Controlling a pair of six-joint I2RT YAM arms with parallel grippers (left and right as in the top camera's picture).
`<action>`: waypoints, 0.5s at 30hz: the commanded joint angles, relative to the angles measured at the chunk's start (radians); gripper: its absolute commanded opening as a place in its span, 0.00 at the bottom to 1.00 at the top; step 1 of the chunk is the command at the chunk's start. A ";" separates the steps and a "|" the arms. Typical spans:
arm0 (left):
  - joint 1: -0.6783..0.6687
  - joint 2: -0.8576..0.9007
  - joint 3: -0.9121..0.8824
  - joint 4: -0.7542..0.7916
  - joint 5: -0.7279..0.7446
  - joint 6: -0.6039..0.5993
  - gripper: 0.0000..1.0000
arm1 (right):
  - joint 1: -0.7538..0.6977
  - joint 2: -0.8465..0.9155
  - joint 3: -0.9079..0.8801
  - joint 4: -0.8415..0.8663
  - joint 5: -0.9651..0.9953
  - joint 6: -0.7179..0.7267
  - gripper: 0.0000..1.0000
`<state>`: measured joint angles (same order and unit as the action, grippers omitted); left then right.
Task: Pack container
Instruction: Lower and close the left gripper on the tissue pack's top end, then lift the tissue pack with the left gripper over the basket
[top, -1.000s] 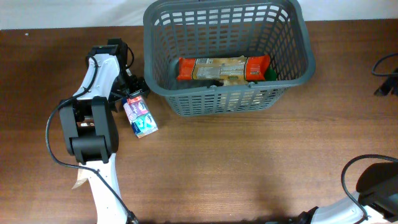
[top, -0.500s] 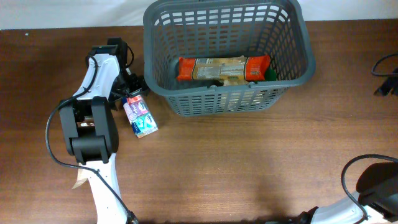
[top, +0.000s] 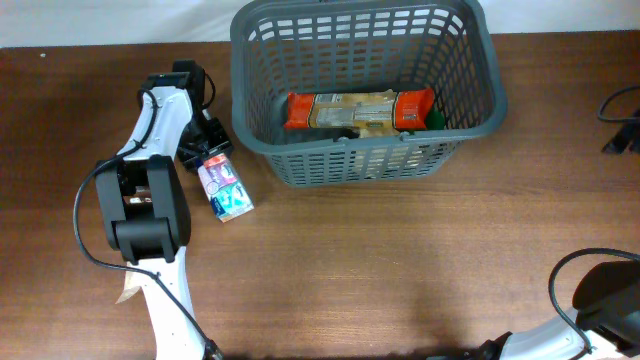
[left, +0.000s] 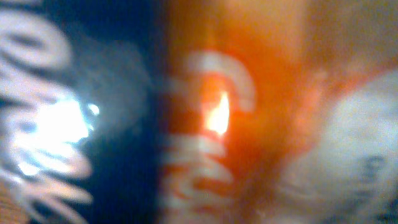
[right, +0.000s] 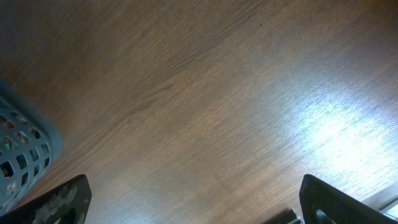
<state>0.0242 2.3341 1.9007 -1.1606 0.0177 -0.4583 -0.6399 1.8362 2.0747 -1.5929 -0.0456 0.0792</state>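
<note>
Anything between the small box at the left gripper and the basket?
Nothing visible on the table between the small box and the basket; they lie close together. Only the basket's own left wall has to be cleared. Inside, an orange-ended packet lies across the floor.

Basket (top: 330, 165): dark grey plastic, rectangular, by far the largest thing in view.
Walls: slotted lattice on all four sides, flaring up to a thick rim.
Pose: upright, mouth open to the overhead camera, long sides running left to right.
Place: on the wooden table (top: 400, 270), far middle, far rim at the frame's top edge.
Load: an orange-ended packet (top: 360, 108) lies flat on the floor along the near wall; a green scrap at its right end, possibly a second item.
</note>
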 joint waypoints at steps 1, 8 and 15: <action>0.002 0.019 -0.002 0.000 -0.014 -0.001 0.49 | -0.002 0.001 -0.005 0.001 0.013 0.008 0.99; 0.005 0.019 -0.002 0.000 -0.014 -0.001 0.02 | -0.002 0.001 -0.005 0.001 0.013 0.008 1.00; 0.060 0.009 0.095 -0.089 -0.015 -0.001 0.02 | -0.002 0.001 -0.005 0.001 0.013 0.008 0.99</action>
<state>0.0395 2.3207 1.9369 -1.2232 0.0181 -0.4610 -0.6399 1.8362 2.0747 -1.5929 -0.0456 0.0788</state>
